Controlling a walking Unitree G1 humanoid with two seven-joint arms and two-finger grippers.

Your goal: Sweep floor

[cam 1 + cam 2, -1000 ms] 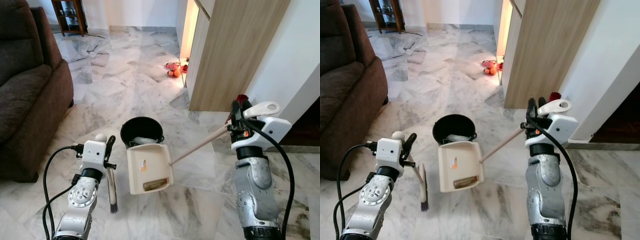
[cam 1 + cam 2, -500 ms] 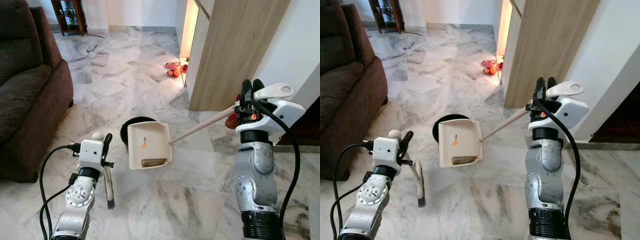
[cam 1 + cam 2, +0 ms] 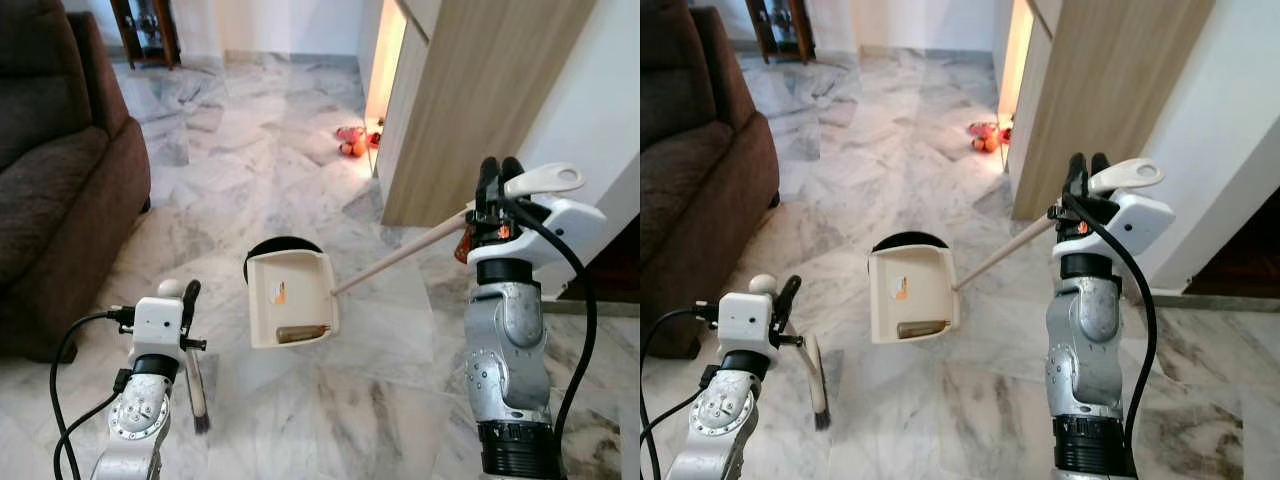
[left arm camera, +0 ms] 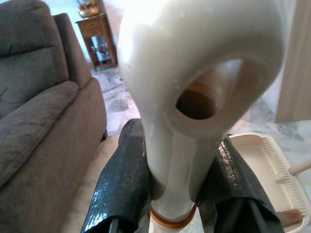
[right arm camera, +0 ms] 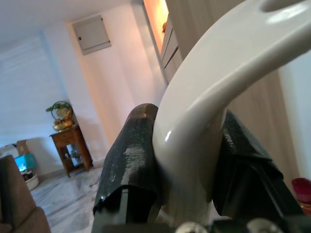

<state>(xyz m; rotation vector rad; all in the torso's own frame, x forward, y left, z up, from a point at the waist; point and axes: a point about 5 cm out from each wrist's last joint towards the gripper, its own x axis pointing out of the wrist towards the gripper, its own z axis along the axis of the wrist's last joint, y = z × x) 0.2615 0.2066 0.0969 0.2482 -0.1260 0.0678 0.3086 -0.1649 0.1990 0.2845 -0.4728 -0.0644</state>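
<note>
Clamping the long plastic handle, the right gripper [image 3: 497,175] holds the cream plastic dustpan [image 3: 289,297] over the black round bin [image 3: 262,246], while the left gripper [image 3: 186,296] grips the brush [image 3: 196,390].

Silver jointed arms with white wrist housings, looping black cables and seemingly textured black fingers [image 4: 124,189].

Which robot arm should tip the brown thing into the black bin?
The right. Its hand is shut on the long dustpan handle, and the dustpan with the brown piece hangs right by the black bin. The left hand only holds the brush, off to the side.
</note>
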